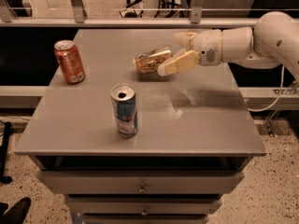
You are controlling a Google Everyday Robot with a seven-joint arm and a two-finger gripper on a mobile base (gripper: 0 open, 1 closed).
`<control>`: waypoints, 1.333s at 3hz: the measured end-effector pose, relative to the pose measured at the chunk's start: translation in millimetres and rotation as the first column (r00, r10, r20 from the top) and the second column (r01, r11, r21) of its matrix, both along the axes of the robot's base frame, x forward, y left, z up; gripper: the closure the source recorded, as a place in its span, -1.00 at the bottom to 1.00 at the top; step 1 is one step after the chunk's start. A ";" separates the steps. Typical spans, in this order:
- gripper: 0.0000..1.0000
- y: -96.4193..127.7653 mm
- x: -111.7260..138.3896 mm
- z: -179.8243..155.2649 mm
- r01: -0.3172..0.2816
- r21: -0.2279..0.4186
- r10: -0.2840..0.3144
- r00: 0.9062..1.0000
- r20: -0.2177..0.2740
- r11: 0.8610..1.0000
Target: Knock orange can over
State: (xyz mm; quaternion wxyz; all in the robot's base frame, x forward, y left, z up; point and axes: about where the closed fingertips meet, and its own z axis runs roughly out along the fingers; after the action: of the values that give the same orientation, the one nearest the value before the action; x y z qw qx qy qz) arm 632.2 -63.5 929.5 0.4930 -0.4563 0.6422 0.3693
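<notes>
Camera view: one shot looking down on the grey table (205, 125) from its front.
Orange can (150, 61): was off upright, on its side or nearly so, at the back middle of the table, silver top pointing left; could not tell whether it was at rest.
Gripper (169, 53): was at the can's right end, reaching in from the right; fingers spread apart, nothing gripped; lower finger (176, 63) touching or just beside the can's base.
Other cans: red-orange can (69, 62) upright at back left; blue-and-silver can (124, 110) upright at front middle; both well apart from the gripper.
Progress (judged): knock-over looked done or all but done.
Risk 1: can could roll toward the back edge, being a round body loose on a flat top.
Risk 2: a further push leftward could drive it toward the red-orange can.
Risk 3: a low, sweeping withdrawal could clip the can and send it off the table.
</notes>
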 end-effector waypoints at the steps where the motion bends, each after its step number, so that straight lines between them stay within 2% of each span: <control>1: -1.00 28.2 -32.2 28.3 -0.080 0.026 0.079 0.996 0.032 0.996; 2: -1.00 38.7 -47.4 39.9 -0.116 0.023 0.114 0.992 0.051 0.993; 3: -1.00 27.1 -41.4 35.8 -0.107 -0.014 0.108 0.991 0.073 0.994; 4: -1.00 -0.7 -25.5 26.9 -0.074 -0.061 0.079 0.993 0.089 0.995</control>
State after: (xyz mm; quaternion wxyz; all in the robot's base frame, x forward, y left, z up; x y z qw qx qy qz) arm 606.7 -64.2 956.4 0.4938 -0.5110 0.6115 0.3479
